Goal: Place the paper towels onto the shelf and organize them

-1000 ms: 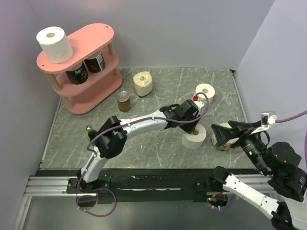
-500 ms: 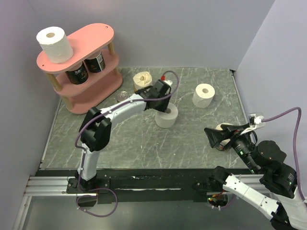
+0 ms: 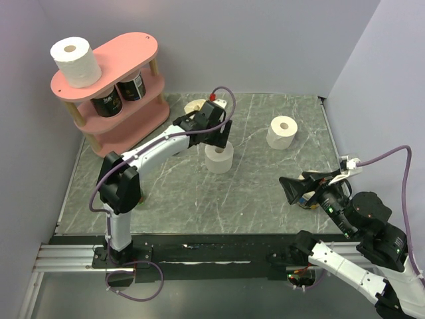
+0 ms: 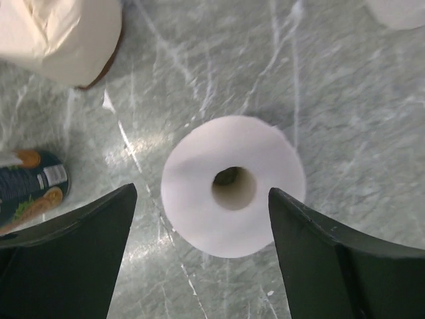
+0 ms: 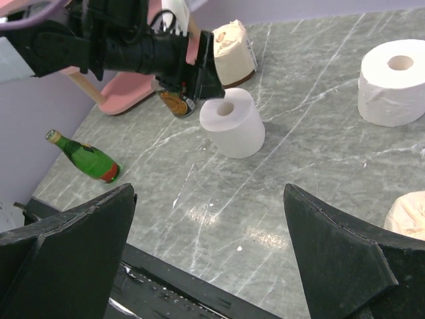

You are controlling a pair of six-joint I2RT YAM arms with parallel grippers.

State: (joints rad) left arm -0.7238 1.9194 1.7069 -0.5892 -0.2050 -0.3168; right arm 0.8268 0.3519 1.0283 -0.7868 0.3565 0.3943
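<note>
Roll: your white paper towel roll (image 3: 218, 158) stands upright on the grey marbled table (image 3: 265, 193), well apart from the pink three-tier shelf (image 3: 126, 56).
Left gripper (image 4: 202, 191): fingers spread wide above that roll, not gripping it.
Right gripper (image 5: 210, 189): fingers fully apart, holding nothing.

Grey-green marbled tabletop (image 3: 252, 199), pale lilac walls (image 3: 265, 46) on three sides, aluminium rail (image 3: 66, 256) along near edge
</note>
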